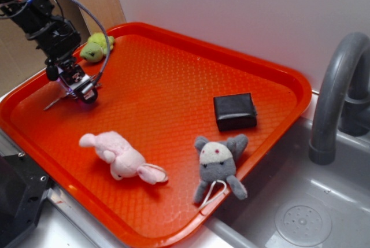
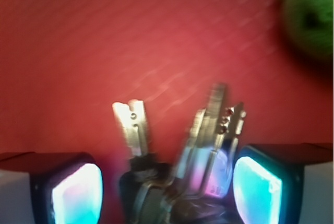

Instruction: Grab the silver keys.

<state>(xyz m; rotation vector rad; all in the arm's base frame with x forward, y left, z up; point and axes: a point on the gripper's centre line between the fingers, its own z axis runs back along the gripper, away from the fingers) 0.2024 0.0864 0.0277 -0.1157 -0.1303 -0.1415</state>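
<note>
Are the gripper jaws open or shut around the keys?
Open: in the wrist view the silver keys lie between the gripper pads, gaps either side.

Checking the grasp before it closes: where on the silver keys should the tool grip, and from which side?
Grip the bunched heads of the silver keys, coming straight down from above. They lie flat on the tray between the open tool fingers, blades fanning away.
</note>
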